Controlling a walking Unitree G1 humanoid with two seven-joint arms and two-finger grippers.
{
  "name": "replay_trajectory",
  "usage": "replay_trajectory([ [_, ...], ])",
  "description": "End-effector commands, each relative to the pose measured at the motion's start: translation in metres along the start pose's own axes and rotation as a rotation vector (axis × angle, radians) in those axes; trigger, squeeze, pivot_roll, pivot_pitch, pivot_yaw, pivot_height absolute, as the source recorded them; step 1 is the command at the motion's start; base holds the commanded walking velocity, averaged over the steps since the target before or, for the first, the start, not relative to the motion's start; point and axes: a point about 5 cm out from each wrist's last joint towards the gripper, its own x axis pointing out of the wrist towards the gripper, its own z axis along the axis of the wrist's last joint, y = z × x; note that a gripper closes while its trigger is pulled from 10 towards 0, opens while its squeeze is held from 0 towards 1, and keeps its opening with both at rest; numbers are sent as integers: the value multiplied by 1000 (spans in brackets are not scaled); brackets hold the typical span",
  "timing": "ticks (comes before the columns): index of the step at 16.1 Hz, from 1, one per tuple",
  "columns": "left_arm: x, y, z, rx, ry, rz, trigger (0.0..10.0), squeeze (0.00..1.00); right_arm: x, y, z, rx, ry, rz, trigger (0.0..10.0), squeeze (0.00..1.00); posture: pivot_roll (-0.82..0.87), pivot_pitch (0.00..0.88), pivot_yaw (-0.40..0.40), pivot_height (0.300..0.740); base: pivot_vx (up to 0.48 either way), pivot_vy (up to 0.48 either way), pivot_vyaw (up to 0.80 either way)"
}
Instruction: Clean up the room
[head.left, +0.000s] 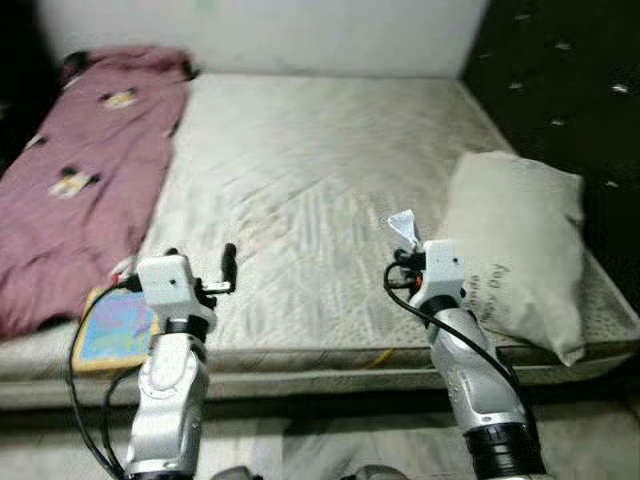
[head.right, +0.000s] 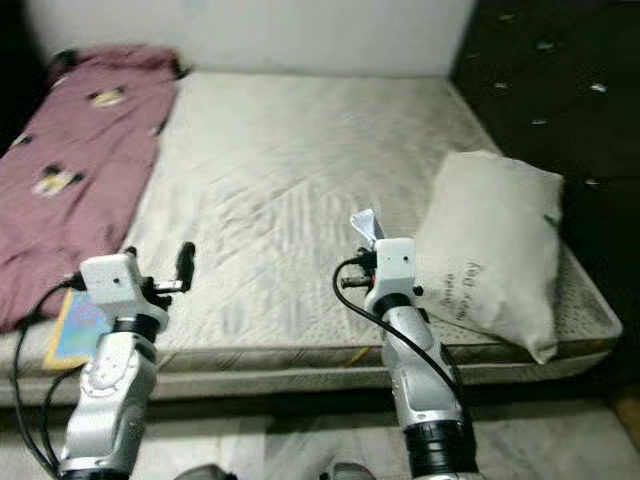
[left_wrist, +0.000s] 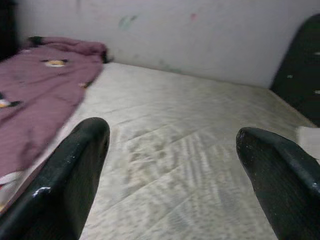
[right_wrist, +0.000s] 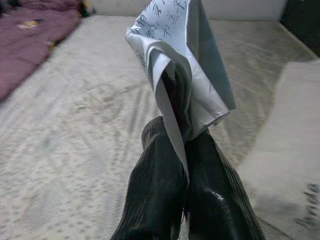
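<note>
My right gripper (right_wrist: 182, 150) is shut on a crumpled white paper (right_wrist: 182, 65) with handwriting on it; the paper (head.left: 402, 228) sticks up above the fingers, over the front part of the bare mattress (head.left: 320, 170). My left gripper (left_wrist: 175, 145) is open with nothing between its fingers (left_wrist: 75, 170), held above the mattress's front left part. A black fingertip (head.left: 229, 262) of the left gripper shows in the head view.
A pale pillow (head.left: 520, 250) with small printed text lies at the mattress's right edge. A maroon blanket (head.left: 80, 170) covers the left side. A colourful flat book (head.left: 115, 328) rests at the front left corner. A dark headboard (head.left: 560, 70) stands at right, a white wall behind.
</note>
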Motion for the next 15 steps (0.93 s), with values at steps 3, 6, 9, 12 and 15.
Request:
replay_trajectory([
  [3, 0, 1, 3, -1, -12, -14, 10000, 0, 2, 1, 6, -1, -21, 1, 10000, 0, -43, 0, -34, 740, 344, 0, 0],
  [6, 0, 1, 2, 15, -5, -3, 10000, 0, 2, 1, 6, 1, -19, -2, 10000, 0, -43, 0, -34, 740, 211, 0, 0],
  [9, 1, 3, -2, 35, 21, 36, 10000, 0, 2, 1, 6, 4, -16, -6, 10000, 0, -43, 0, -33, 740, 0, 0, 0],
  [12, 2, 3, -1, 21, 15, 27, 10000, 0, 3, 1, 5, 4, -7, -8, 10000, 0, -42, 0, -33, 740, 0, 0, -421],
  [15, 2, 2, -1, 18, 14, 18, 10000, 0, 3, 1, 5, 5, -9, -6, 10000, 0, -42, 0, -32, 740, 0, 405, 0],
])
